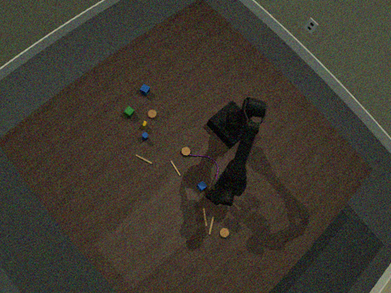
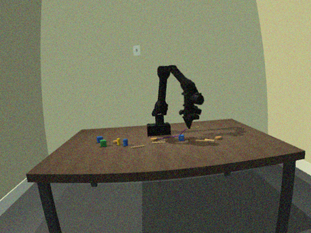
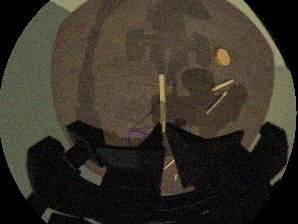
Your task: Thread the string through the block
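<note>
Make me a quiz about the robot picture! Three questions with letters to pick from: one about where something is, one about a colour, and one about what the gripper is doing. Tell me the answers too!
1. Where is the green block?
A) On the floor
B) On the table
C) In the gripper

2. What colour is the string?
A) White
B) Green
C) Purple

3. How is the gripper now?
A) Shut on a thin stick
B) Wide open
C) Shut on a blue block

Answers:
1: B, the top and exterior views show it on the brown table top.
2: C, a thin purple line curves through all three views.
3: A, the wrist view shows the stick poking out from between the fingertips.
</note>
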You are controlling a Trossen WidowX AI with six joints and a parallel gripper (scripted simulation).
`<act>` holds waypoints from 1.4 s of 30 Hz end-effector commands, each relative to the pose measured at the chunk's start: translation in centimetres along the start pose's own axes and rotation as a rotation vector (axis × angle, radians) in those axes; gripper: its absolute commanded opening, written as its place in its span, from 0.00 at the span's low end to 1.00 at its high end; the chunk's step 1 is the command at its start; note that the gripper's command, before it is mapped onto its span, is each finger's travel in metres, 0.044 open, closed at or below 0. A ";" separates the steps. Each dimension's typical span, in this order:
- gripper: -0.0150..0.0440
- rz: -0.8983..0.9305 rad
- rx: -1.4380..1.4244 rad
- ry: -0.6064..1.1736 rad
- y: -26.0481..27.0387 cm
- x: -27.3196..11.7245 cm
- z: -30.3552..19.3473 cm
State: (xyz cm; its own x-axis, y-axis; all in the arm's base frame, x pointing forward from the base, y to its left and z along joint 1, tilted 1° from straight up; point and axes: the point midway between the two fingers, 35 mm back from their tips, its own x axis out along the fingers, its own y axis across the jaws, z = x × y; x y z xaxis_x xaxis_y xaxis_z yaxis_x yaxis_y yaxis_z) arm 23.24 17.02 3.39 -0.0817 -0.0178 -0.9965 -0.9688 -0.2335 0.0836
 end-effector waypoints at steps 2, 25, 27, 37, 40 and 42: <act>0.25 0.018 -0.069 -0.003 -0.1 0.1 -0.7; 0.25 0.061 -0.336 -0.027 -0.5 0.1 -3.8; 0.25 0.065 -0.361 -0.030 -0.5 0.1 -4.1; 0.25 0.082 -0.483 -0.046 -0.6 0.1 -5.5; 0.25 0.087 -0.518 -0.052 -0.6 0.1 -5.9; 0.25 0.090 -0.542 -0.056 -0.5 0.1 -6.1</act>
State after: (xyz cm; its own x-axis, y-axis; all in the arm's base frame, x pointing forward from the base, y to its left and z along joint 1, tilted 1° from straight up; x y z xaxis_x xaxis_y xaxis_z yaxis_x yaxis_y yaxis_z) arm 25.17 11.60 3.31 -0.1702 -0.0157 -0.9853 -0.7309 -0.6686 0.1369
